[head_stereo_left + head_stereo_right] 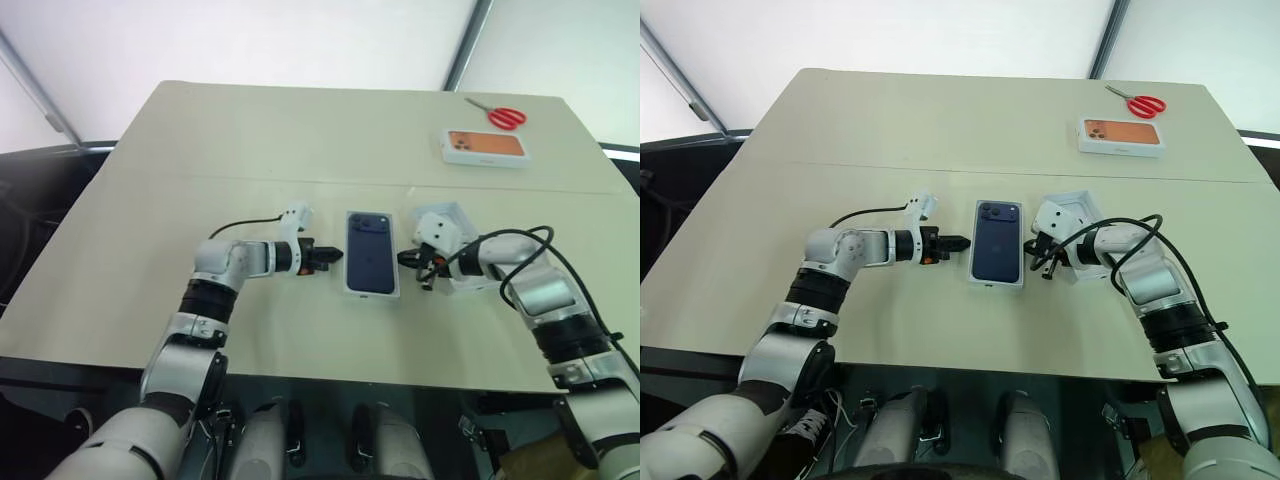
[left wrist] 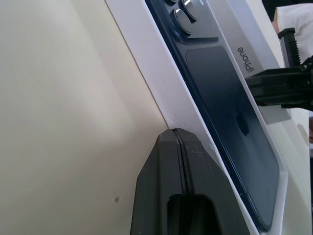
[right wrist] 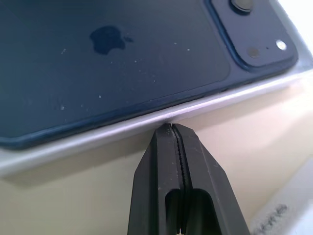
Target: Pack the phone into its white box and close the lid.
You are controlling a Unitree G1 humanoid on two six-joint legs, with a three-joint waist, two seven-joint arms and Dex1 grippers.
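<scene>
The dark blue phone (image 1: 371,250) lies back up in the shallow white box (image 1: 372,293) at the middle of the table, its camera cluster at the far end. My left gripper (image 1: 333,256) is shut, and its tip (image 2: 178,132) is at the box's left wall. My right gripper (image 1: 405,258) is also shut, with its tip (image 3: 171,126) at the box's right wall. Neither holds anything. The white lid (image 1: 1072,208) sits just right of the box, hollow side up, partly hidden by my right hand. Its side marked "iPhone" (image 2: 244,39) faces the box.
A white box with an orange phone picture (image 1: 484,146) lies at the far right of the table. Red-handled scissors (image 1: 503,116) are behind it. The table's front edge (image 1: 300,370) runs close below both arms.
</scene>
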